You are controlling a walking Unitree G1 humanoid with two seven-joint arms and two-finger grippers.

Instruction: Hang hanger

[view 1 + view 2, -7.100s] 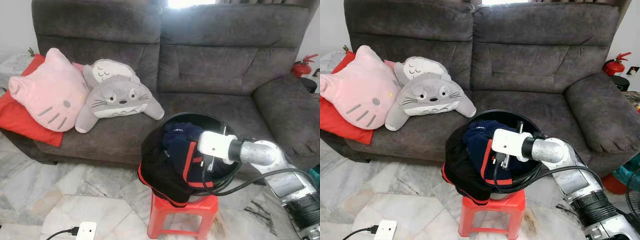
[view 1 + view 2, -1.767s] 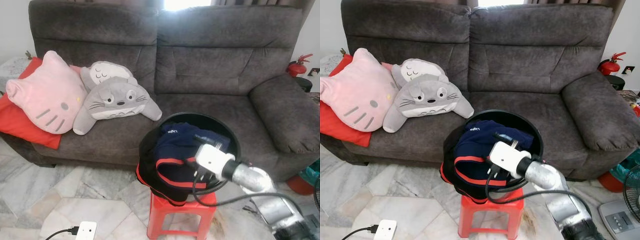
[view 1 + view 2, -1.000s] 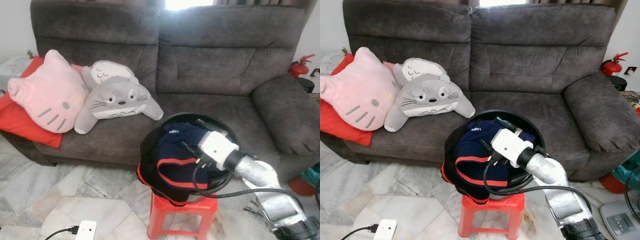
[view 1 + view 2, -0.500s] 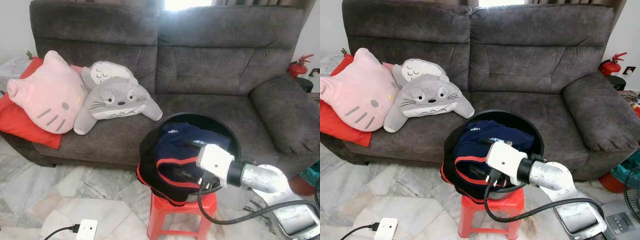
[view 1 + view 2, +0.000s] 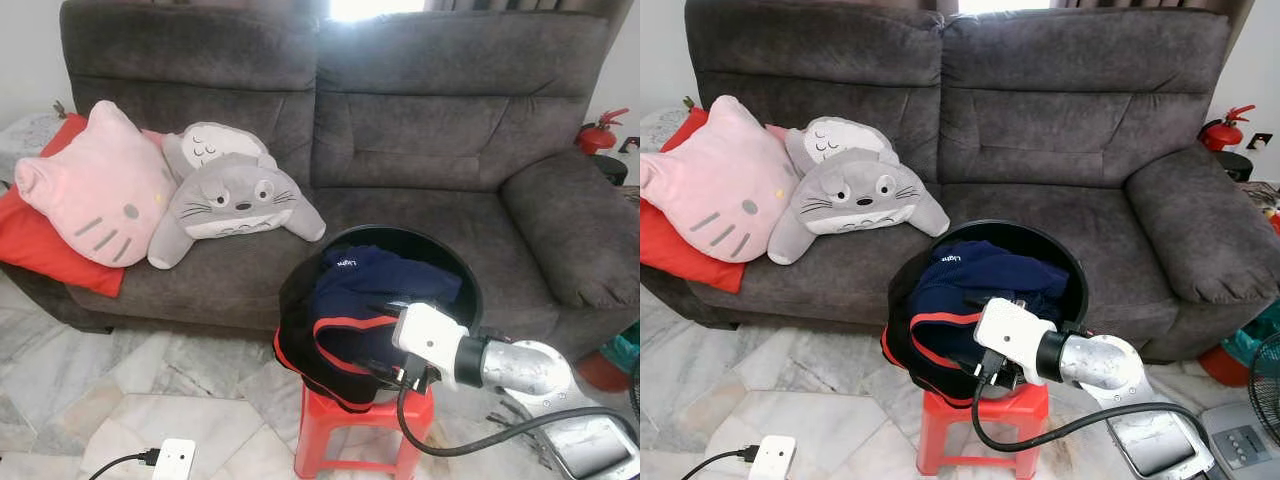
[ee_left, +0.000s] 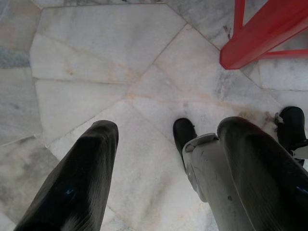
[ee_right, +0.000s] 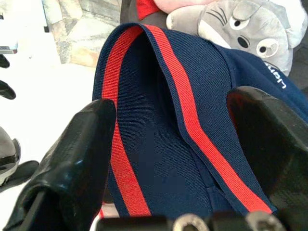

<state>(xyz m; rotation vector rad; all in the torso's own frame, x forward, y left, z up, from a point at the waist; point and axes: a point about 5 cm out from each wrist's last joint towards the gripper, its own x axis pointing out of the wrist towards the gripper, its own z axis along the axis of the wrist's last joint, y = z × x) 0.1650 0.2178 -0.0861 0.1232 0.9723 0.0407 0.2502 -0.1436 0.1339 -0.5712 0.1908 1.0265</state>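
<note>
Reaching right gripper, fingers apart, over navy garment, white lettering reading 'Light'

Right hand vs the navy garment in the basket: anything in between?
Nothing visible. The right hand is open right at the navy garment, its fingers framing the red-striped edge. The garment lies on top in the black basket on the red stool.

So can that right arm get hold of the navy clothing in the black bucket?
Probably yes: the right gripper is open, its fingers either side of the navy garment, nothing between.
</note>
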